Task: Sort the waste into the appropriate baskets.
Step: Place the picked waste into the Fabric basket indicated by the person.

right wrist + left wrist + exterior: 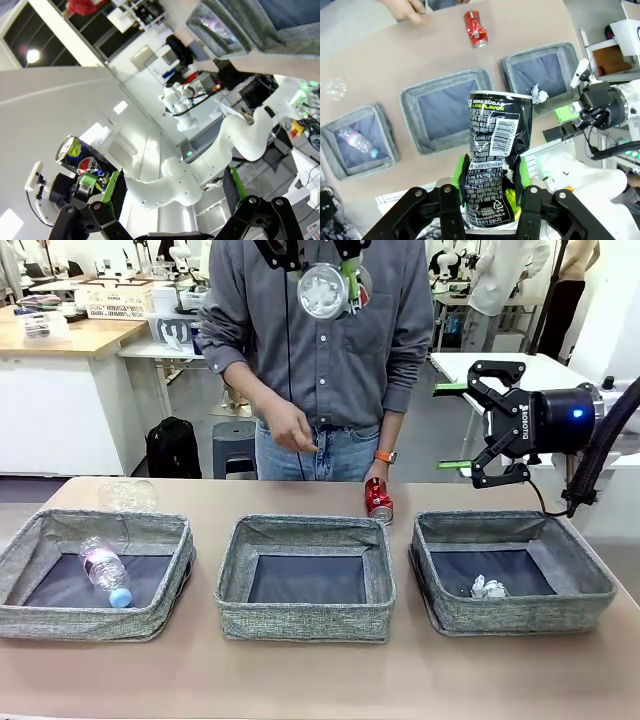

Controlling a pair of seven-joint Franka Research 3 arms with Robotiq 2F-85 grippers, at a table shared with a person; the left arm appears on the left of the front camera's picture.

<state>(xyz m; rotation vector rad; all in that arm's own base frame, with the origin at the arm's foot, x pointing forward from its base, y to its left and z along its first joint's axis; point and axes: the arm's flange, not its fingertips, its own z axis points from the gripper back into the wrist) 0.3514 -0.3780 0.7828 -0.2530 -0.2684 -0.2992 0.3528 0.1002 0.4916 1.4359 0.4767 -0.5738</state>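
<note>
My left gripper [491,187] is shut on a dented black-and-white can [495,150], high above the table; in the front view that can [321,290] hangs in front of the person's chest. The right gripper [452,426] stands open and empty above the right basket [520,615], which holds the white-silver wad [489,588]. A red can [378,501] lies on the table behind the middle basket [305,625], with a person's hand [378,472] at its far end. The pink-labelled bottle [103,570] lies in the left basket [95,625]. A clear bottle [127,495] lies behind that basket.
The person stands at the far edge, the other hand [290,430] hanging over the table. From above, the three baskets run in a diagonal row, with the red can [476,29] beyond them. The right wrist view looks across at my left arm [200,170].
</note>
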